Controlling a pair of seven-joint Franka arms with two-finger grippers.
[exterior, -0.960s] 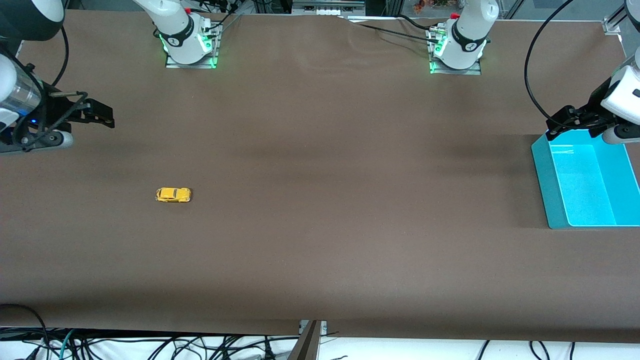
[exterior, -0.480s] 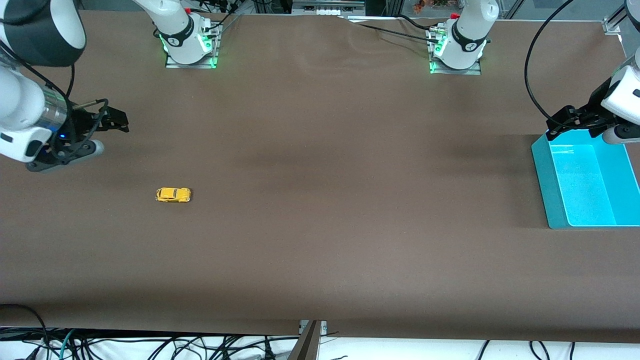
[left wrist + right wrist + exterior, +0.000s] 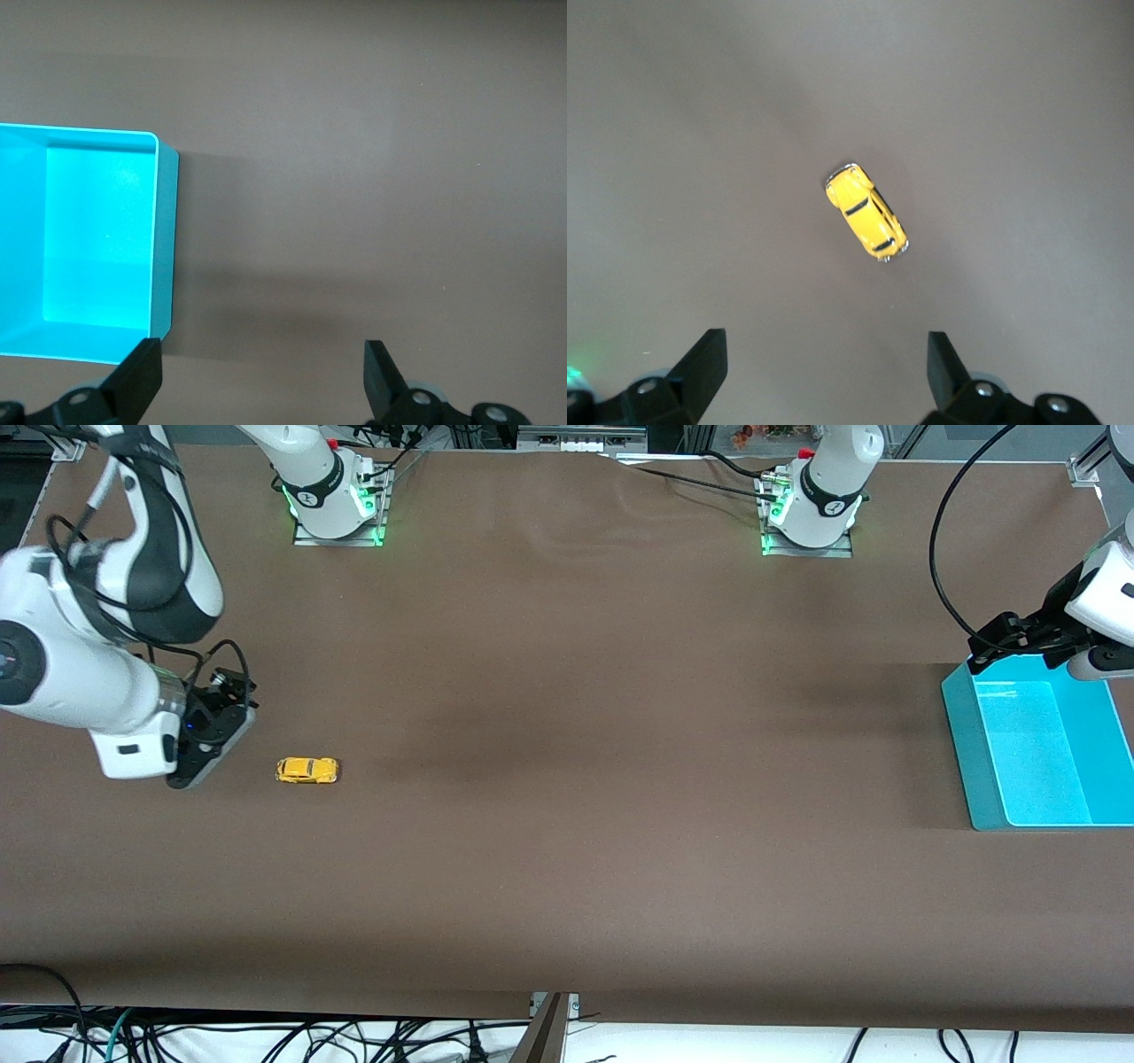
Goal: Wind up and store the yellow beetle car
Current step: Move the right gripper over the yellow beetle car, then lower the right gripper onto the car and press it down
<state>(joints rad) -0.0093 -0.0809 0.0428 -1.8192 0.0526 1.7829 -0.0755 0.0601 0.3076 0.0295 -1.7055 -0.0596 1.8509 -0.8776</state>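
we judge the job barely begun: the yellow beetle car (image 3: 306, 771) sits untouched on the brown worktop (image 3: 567, 824) toward the right arm's end, well apart from the blue bin (image 3: 974, 762) at the left arm's end. our right claw (image 3: 824, 372) hangs over the worktop just beside the car, jaws wide and empty. our left claw (image 3: 261, 385) waits open and empty by the bin's corner, so grasping, winding and storing are all left.

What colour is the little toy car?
Bright yellow. The car shows best in the right wrist view.
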